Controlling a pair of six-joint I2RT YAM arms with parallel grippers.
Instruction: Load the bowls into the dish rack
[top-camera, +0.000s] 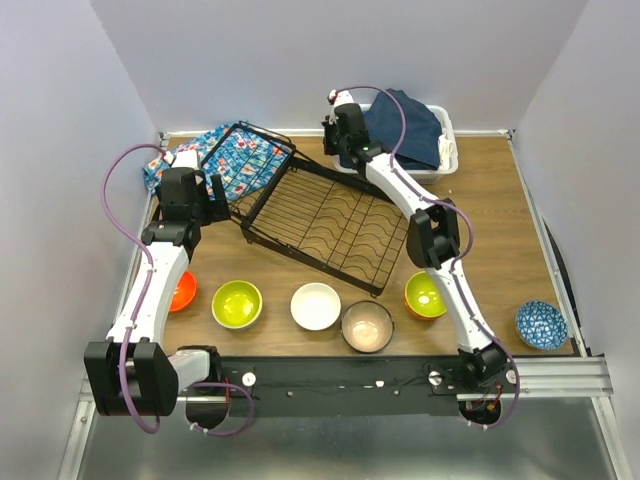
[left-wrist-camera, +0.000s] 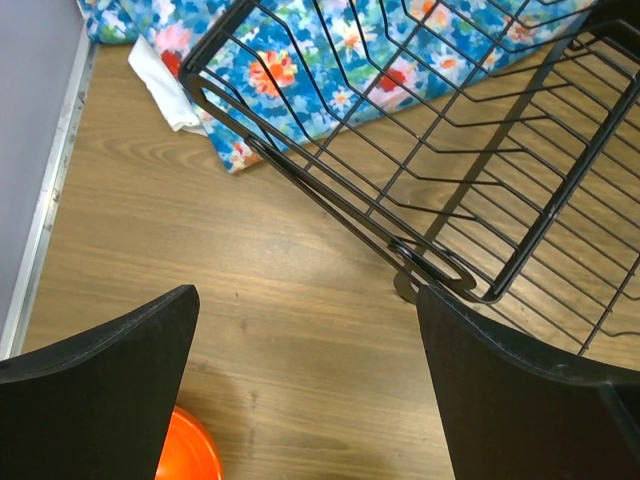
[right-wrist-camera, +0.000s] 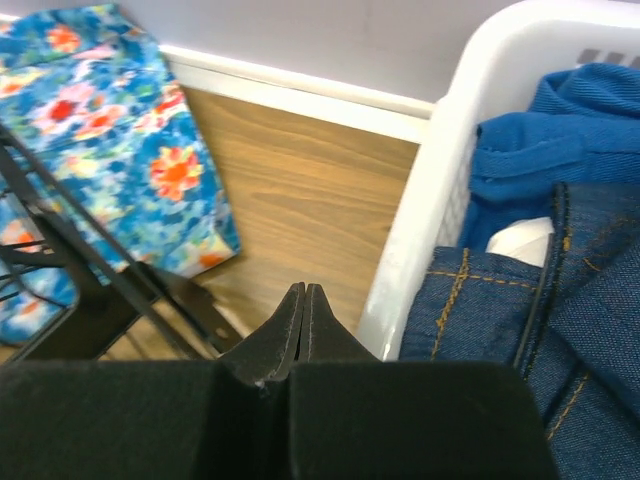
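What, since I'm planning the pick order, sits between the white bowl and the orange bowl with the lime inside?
Only the beige bowl, which sits a little lower in the top view than the white bowl and the orange bowl.

Floral cloth (top-camera: 222, 143) and white bin (top-camera: 448, 142) (blue denim (top-camera: 408, 125) inside) share the table (top-camera: 520, 220).

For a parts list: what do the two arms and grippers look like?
The left arm and right arm have white links, black joints and a looping purple cable each. The left gripper and right gripper have matte black, tapering fingers.
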